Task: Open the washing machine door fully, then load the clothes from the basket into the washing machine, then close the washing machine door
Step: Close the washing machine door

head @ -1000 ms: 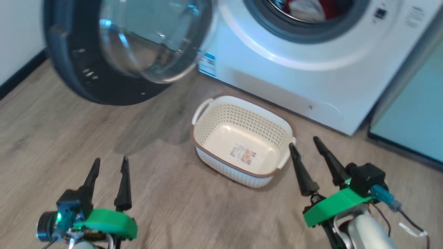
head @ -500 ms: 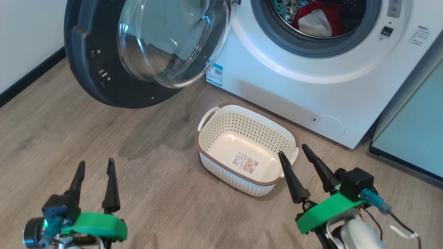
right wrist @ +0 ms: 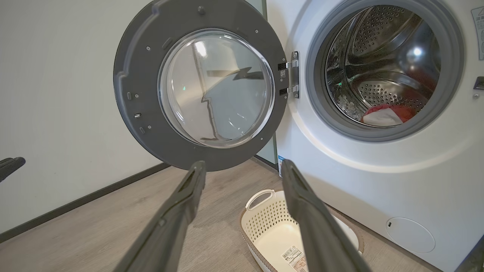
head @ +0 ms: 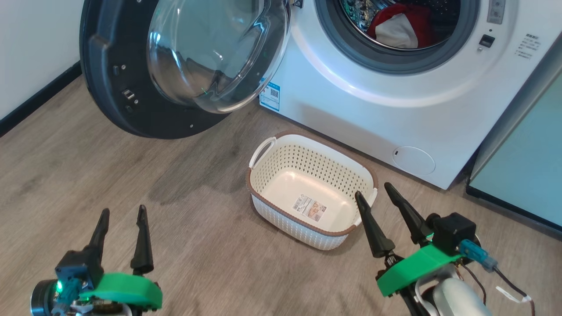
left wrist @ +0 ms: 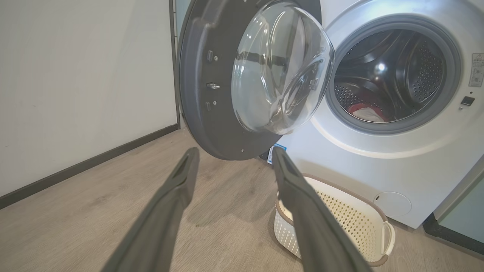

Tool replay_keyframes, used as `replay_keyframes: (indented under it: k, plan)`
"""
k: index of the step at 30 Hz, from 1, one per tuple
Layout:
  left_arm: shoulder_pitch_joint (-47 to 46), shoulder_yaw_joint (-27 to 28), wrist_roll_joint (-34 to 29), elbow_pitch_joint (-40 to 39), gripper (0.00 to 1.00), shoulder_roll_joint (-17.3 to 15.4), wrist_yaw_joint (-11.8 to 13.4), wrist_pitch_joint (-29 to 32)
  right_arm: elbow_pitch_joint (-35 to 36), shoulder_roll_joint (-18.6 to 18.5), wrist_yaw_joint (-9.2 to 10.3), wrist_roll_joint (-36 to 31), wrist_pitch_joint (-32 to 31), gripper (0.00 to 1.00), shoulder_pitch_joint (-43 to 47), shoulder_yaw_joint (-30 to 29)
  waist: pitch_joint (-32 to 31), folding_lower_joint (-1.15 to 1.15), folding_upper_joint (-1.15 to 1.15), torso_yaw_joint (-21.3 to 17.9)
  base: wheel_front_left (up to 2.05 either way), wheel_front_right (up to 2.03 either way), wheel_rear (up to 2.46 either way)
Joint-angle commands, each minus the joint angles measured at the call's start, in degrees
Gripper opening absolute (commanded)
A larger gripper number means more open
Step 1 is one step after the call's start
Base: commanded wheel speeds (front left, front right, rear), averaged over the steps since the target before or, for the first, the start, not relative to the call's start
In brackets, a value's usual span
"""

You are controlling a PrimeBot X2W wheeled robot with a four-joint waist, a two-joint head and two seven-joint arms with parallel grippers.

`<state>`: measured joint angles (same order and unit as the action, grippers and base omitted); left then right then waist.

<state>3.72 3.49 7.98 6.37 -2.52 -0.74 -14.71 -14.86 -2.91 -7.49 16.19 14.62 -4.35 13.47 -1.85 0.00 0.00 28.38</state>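
Camera shifted, things didn't. Basket (head: pixel 307 160) empty, clothes (head: pixel 397 30) in drum (right wrist: pixel 378 56); left pincer (head: pixel 123 210), right pincer (head: pixel 372 189) spread, free for door (head: pixel 109 101).

Glossy clear glass door (head: pixel 210 57), shiny perforated steel drum (right wrist: pixel 382 64), matt perforated plastic basket (head: pixel 281 221), wood-grain floor (head: pixel 88 175).

It looks like a home laundry corner: a white front-loading washing machine (head: pixel 395 109) stands on wood-look plank floor (head: pixel 88 184), its round door (head: pixel 109 101) swung open and red and white clothes (head: pixel 397 28) in the drum (head: pixel 358 8). Left of it runs a plain white wall (head: pixel 26 39) with a dark skirting board (head: pixel 39 98), a pale teal cabinet (head: pixel 527 153) (only partly shown) stands just beside its right side, and a small perforated basket (head: pixel 285 224) sits just before it.
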Motion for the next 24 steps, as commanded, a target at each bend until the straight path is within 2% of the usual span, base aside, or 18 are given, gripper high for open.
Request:
replay_keyframes:
  k: [1,6,7,8,9,18,24]
  plan:
    - [-2.0,1.3,-0.3,-2.3,1.0,-0.4,0.5,-0.3,1.8,0.0,0.0,0.1,0.4,1.0,-1.8,1.1,0.1,0.0,0.0,0.0,0.0,0.0,0.0]
    - [-2.1,1.3,0.1,-2.8,1.0,-0.4,0.8,-0.3,1.9,0.0,0.0,-0.3,0.4,1.0,-2.0,1.2,0.7,0.0,0.0,0.3,0.0,0.0,0.0]
    - [-2.1,1.3,0.4,-2.9,0.89,-0.4,0.9,-0.3,1.9,0.0,0.0,-0.4,0.4,1.0,-2.1,1.2,0.9,0.0,0.0,0.3,0.0,0.0,0.0]
    - [-2.2,1.3,0.6,-3.0,0.32,-0.4,0.9,-0.3,1.9,0.0,0.0,-0.5,0.4,1.0,-2.2,1.2,1.1,0.0,0.0,0.3,0.0,0.0,0.0]
    - [-2.3,1.3,0.8,-3.2,0.0,-0.4,1.0,-0.3,1.9,0.0,0.0,-0.6,0.4,1.0,-2.3,1.2,1.3,0.0,0.0,0.4,0.0,0.0,0.0]
    - [-4.2,2.2,2.4,-7.6,0.0,-0.4,2.7,-0.3,2.0,0.0,0.0,-3.7,0.4,1.0,-3.3,0.6,5.3,0.0,0.0,1.0,0.0,0.0,0.0]
    - [-10.2,7.0,1.2,-11.7,0.0,-0.4,2.5,-0.3,3.0,-0.3,0.0,-7.7,0.4,1.0,-4.5,-0.5,11.0,0.0,0.0,1.5,0.0,0.0,0.0]
